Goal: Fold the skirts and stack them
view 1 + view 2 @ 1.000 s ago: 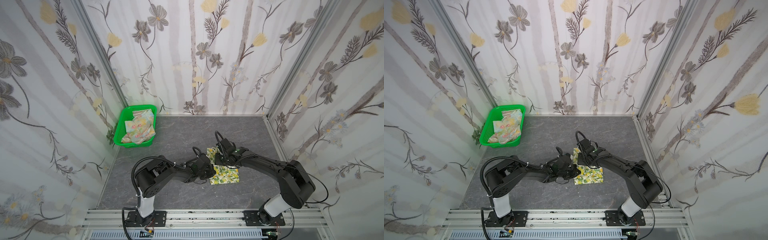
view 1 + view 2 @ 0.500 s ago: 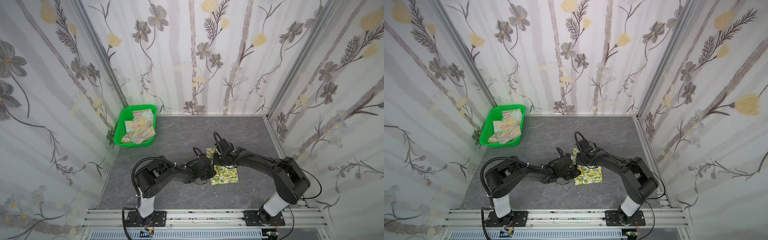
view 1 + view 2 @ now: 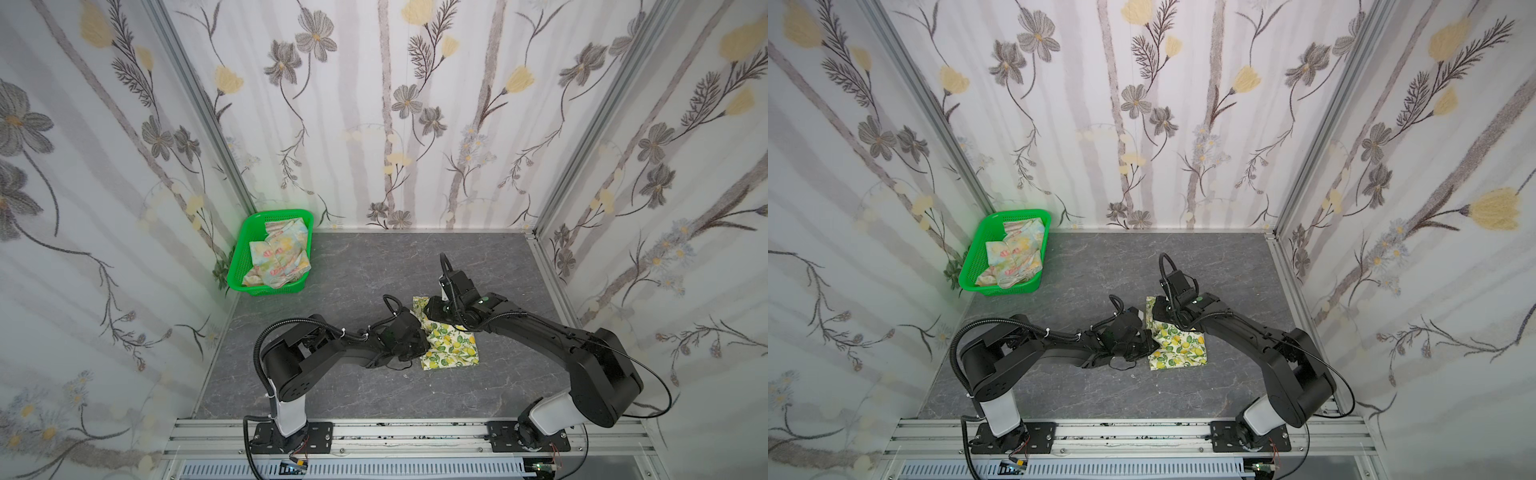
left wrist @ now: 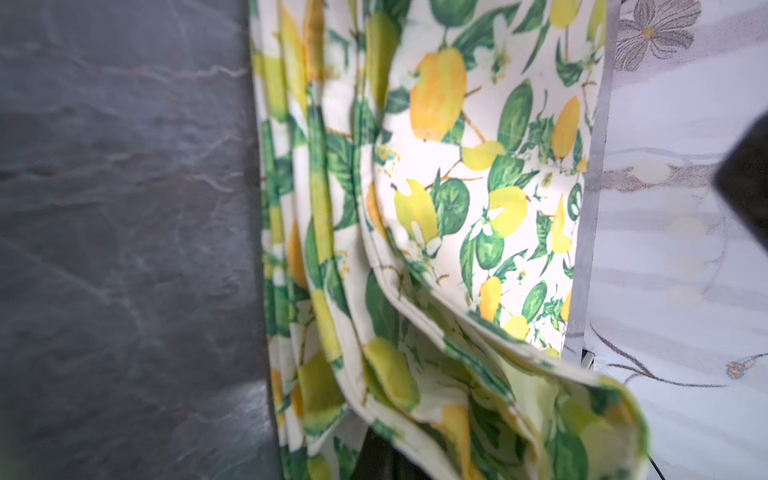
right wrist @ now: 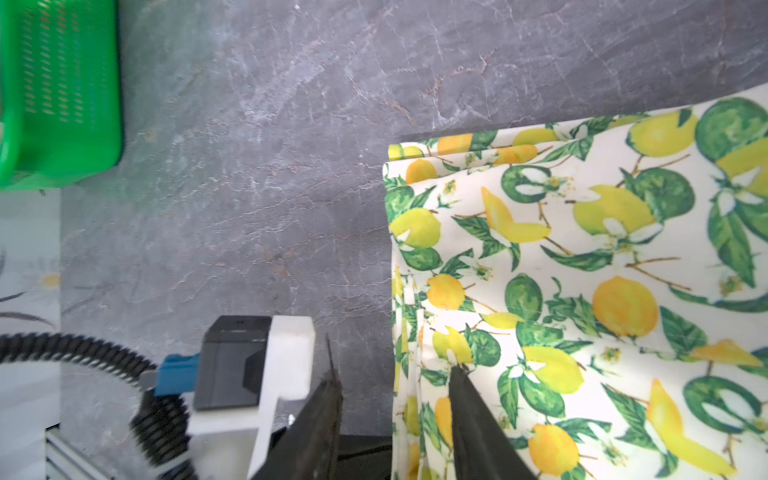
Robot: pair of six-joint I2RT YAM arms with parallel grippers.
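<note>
Grey tabletop (image 3: 357, 270) — lemon skirt (image 3: 453, 347) partly hidden

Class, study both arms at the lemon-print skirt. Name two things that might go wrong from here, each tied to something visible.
1. The right gripper is open above the lemon skirt; coming down could push its folded edge askew.
2. The left gripper is shut, seemingly on the skirt's loose layered edge; lifting might spill the folds.

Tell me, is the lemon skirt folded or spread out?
Folded. The lemon skirt lies as a small rectangle, and the left wrist view shows several layers stacked along its edge.
</note>
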